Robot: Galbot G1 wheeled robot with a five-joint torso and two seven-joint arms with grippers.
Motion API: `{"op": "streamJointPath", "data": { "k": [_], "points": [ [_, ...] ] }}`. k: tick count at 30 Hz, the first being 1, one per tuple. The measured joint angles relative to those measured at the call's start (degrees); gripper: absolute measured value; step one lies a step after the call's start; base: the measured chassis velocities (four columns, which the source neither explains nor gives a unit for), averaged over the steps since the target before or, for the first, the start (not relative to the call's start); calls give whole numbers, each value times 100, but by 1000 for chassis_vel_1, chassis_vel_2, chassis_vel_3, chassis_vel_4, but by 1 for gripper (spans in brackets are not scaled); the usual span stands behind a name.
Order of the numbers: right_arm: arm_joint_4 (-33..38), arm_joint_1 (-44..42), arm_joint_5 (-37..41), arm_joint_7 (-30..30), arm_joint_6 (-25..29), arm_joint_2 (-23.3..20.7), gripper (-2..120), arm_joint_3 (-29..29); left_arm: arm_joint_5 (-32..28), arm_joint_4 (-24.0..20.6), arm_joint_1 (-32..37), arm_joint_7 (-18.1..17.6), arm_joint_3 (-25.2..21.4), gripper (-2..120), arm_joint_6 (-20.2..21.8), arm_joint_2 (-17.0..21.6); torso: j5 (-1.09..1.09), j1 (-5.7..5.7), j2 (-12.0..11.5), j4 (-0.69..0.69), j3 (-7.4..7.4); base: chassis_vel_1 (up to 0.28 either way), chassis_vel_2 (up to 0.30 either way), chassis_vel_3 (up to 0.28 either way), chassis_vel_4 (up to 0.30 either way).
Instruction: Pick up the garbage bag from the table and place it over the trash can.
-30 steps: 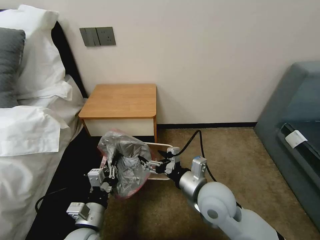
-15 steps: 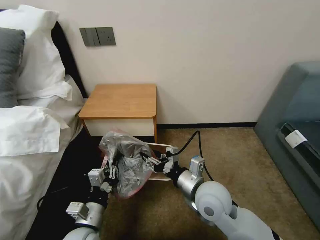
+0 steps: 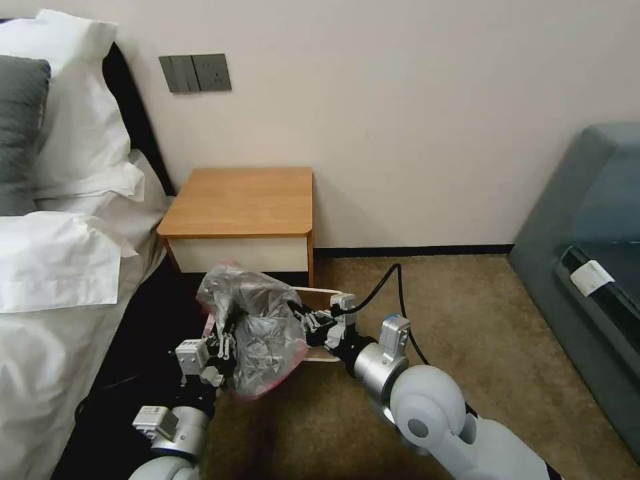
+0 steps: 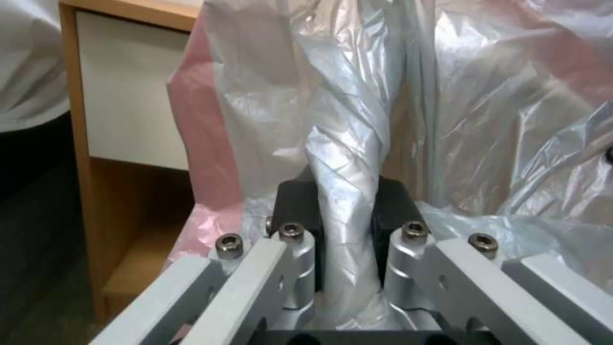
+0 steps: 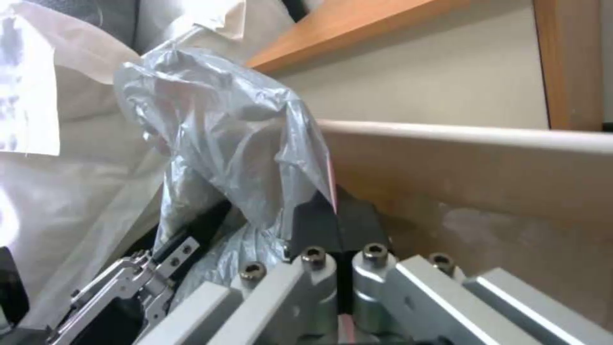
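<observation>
The garbage bag (image 3: 257, 327), crinkly grey plastic with a pinkish edge, hangs bunched between both grippers just over the left part of the beige trash can (image 3: 321, 291). This trash can stands on the carpet in front of the table (image 3: 243, 200), whose wooden top is bare. My left gripper (image 3: 223, 343) is shut on the bag's near left side; the left wrist view shows its pads pinching a twisted fold of the bag (image 4: 332, 120). My right gripper (image 3: 301, 319) is shut on the bag's right edge, its pads (image 5: 313, 223) clamping the pink rim beside the can's rim (image 5: 479, 136).
A bed with white bedding (image 3: 53, 267) lies close on the left, next to the left arm. A grey sofa (image 3: 587, 233) stands at the right. Brown carpet (image 3: 467, 320) lies open between can and sofa. A black cable (image 3: 393, 280) arcs over the right wrist.
The right arm has shifted slightly left and away, and its gripper has just closed on the bag's right edge. The left gripper has held still.
</observation>
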Motion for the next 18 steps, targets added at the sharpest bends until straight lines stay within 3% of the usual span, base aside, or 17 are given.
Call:
{"op": "streamJointPath", "data": {
  "k": [18],
  "points": [
    [4,4,-36,-174,165,-450,0,655,5,152,32,40,-54,10,-158,54,1,0,0,0,0,0,0,0,0]
  ]
}}
